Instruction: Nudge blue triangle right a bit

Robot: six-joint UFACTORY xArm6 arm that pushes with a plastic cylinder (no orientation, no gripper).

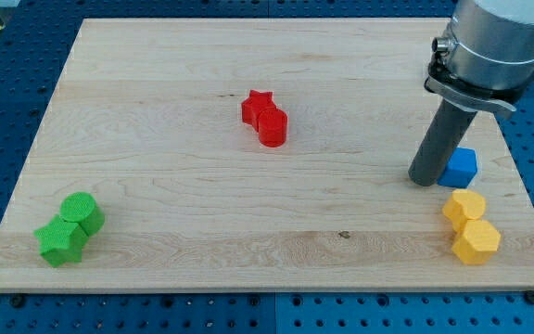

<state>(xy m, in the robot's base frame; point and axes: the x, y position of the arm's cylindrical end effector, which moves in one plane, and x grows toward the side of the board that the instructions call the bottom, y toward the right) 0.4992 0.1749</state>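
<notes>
While my tip (425,177) touches its left side, blue block (461,167) near board's right edge.

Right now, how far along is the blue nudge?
Done: my tip is down on the board, at the blue block's left side, apparently touching it; part of the block is hidden behind the rod. In hand: that contact, set for a rightward push. Left: the nudge itself, judging from one frame. The yellow blocks sit just below, apart from the blue one.
</notes>
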